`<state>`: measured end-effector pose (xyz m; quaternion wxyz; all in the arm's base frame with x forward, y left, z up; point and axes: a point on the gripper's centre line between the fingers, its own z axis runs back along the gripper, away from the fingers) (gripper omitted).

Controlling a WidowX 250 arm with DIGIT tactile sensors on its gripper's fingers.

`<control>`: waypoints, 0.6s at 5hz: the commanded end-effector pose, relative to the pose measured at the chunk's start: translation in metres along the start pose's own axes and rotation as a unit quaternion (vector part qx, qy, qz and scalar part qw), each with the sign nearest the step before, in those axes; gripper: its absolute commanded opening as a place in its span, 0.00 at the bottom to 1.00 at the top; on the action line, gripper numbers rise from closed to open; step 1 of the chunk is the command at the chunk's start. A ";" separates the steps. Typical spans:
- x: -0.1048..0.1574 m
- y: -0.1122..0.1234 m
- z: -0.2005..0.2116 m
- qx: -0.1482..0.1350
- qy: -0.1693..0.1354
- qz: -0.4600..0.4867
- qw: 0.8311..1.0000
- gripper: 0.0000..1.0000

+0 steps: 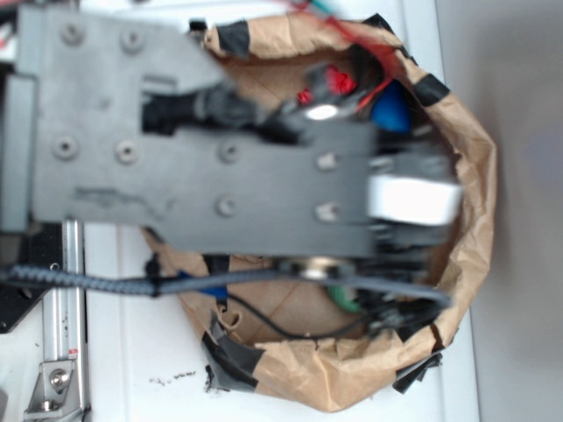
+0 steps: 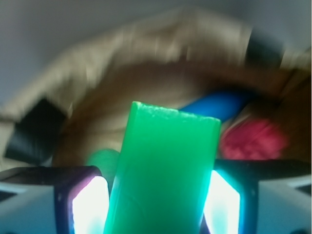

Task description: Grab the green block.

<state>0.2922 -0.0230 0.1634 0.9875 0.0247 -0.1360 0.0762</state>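
Observation:
In the wrist view the green block (image 2: 165, 165) stands lengthwise between my gripper's (image 2: 158, 202) two glowing pads, its flat top end pointing away from the camera. The right pad (image 2: 222, 204) presses on its side and the left pad (image 2: 90, 204) sits right against its other side. The gripper is shut on the block, inside the brown paper bag (image 2: 122, 58). In the exterior view the arm (image 1: 220, 167) reaches over the bag (image 1: 475, 176) and hides the gripper and the block.
A round green ball (image 2: 102, 161) lies just left of the block. A blue object (image 2: 219, 105) and a red knobbly object (image 2: 253, 139) lie behind it on the right. Black tape patches (image 2: 36, 129) mark the bag's rim. Cables (image 1: 264, 321) hang across the bag.

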 end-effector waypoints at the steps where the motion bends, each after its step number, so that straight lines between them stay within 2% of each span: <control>1: 0.022 0.001 0.019 0.022 0.023 -0.022 0.999 0.00; 3: 0.016 0.000 0.014 0.011 0.017 0.004 1.000 0.00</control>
